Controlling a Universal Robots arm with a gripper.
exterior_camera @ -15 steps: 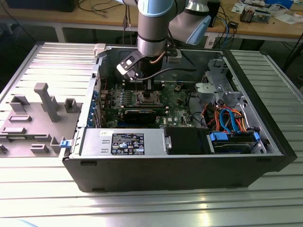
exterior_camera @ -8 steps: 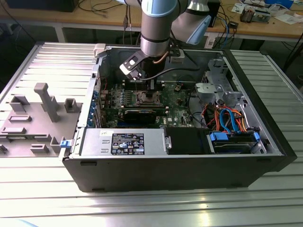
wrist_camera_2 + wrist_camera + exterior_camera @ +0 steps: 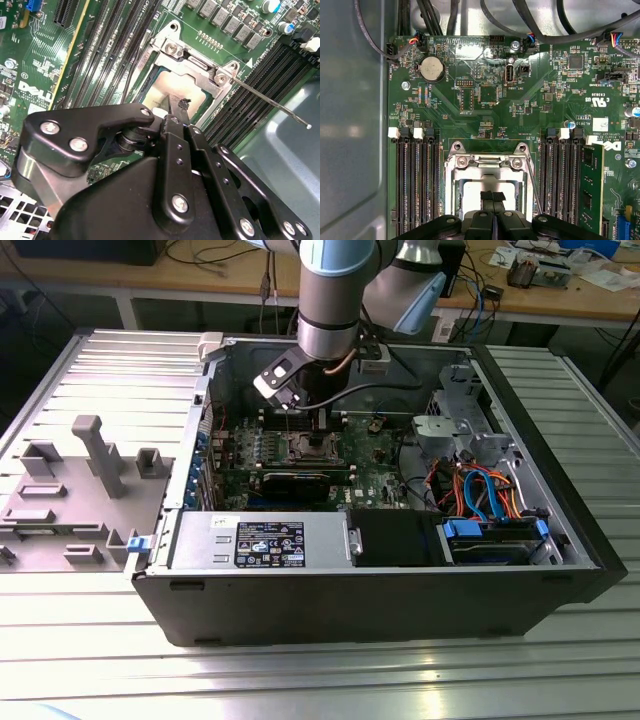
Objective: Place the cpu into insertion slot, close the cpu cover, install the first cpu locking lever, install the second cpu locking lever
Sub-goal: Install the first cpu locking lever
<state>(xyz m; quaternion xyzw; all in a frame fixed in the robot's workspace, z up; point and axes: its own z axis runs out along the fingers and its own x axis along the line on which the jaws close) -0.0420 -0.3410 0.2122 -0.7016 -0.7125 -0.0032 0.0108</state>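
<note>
The cpu (image 3: pixel 472 192) lies in the insertion slot (image 3: pixel 451 192) on the green motherboard, its silver top (image 3: pixel 162 92) showing through the window of the cpu cover (image 3: pixel 487 172). The cover (image 3: pixel 200 70) lies down flat over the slot. My gripper (image 3: pixel 493 196) is shut, its black fingertips (image 3: pixel 176 111) pressed together right over the chip at the window's middle. A thin metal locking lever (image 3: pixel 270 102) juts out free from one corner of the socket. In the exterior view my gripper (image 3: pixel 318 422) hangs just above the slot (image 3: pixel 308 447) inside the open computer case.
Black memory slots (image 3: pixel 417 180) flank the socket, one holding a green module (image 3: pixel 592 185). A round coin battery (image 3: pixel 432 68) sits farther up the board. Cables and drive bays (image 3: pixel 480 490) fill the case's right in the exterior view. A grey fixture tray (image 3: pixel 70 490) lies outside on the left.
</note>
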